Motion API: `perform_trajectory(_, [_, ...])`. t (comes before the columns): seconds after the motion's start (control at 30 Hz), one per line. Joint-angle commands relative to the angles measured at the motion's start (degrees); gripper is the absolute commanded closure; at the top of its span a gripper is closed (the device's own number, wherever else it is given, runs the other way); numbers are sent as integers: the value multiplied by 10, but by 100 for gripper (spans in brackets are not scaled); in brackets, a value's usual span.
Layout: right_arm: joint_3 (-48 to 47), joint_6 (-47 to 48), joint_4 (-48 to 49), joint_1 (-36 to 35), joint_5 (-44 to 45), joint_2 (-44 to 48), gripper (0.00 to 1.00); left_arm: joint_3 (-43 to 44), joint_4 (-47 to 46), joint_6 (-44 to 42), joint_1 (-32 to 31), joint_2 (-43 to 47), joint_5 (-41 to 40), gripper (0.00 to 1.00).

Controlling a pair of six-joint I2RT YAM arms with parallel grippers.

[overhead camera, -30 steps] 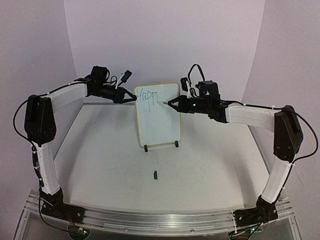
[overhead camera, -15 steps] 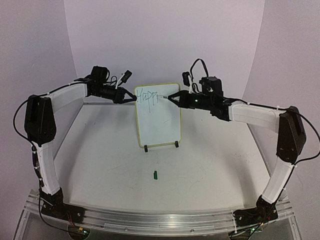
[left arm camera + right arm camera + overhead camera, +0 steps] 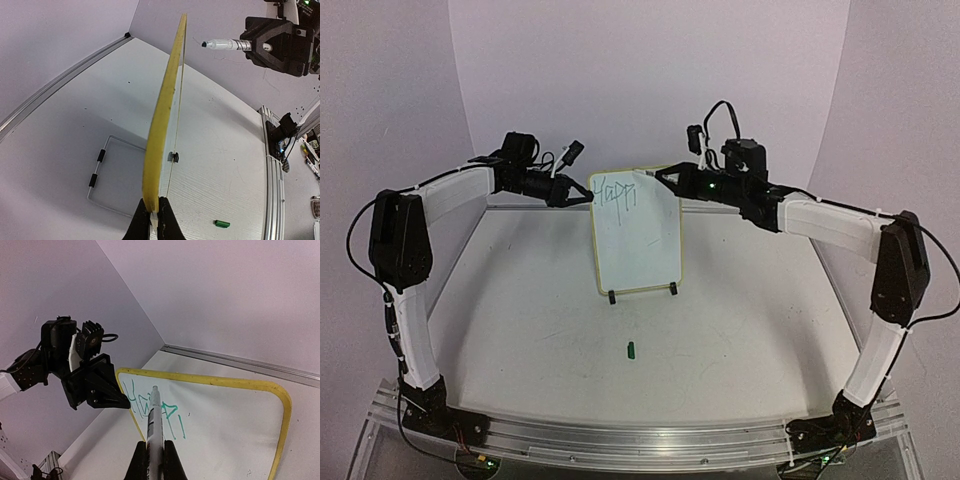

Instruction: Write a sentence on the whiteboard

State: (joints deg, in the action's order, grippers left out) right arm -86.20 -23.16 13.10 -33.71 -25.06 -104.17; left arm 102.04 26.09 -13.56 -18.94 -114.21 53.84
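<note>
The whiteboard (image 3: 638, 240), white with a yellow rim, stands upright on a wire stand at the middle back of the table. Green letters of the sentence (image 3: 615, 190), reading about "Happi", run along its top left. My left gripper (image 3: 588, 196) is shut on the board's left edge; in the left wrist view the yellow rim (image 3: 162, 115) sits between its jaws (image 3: 154, 212). My right gripper (image 3: 660, 176) is shut on a white pen (image 3: 154, 415). The pen's tip (image 3: 204, 44) hangs a short gap off the board's face near the top edge, over the letters (image 3: 172, 422).
A small green pen cap (image 3: 631, 349) lies on the table in front of the board. The wire stand (image 3: 107, 175) with black feet (image 3: 612, 296) reaches behind the board. Purple walls close the back and sides; a metal rail (image 3: 640, 440) runs along the near edge.
My right gripper has risen with the pen from the board's upper middle to its top edge. The left gripper and the board have stayed still.
</note>
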Motion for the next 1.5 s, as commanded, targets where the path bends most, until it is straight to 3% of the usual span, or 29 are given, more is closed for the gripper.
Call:
perform_trajectory(0.0, [-27, -1, 18, 1, 10, -21, 100, 11, 33, -13, -6, -18, -14, 100])
perform_trajectory(0.6, [-8, 0, 12, 1, 30, -19, 100, 9, 33, -14, -6, -15, -14, 100])
perform_trajectory(0.97, [61, 18, 33, 1, 13, 47, 100, 9, 32, -14, -6, -15, -14, 100])
perform_trajectory(1.47, [28, 18, -1, 1, 34, 2, 100, 10, 33, -13, -6, -15, -13, 100])
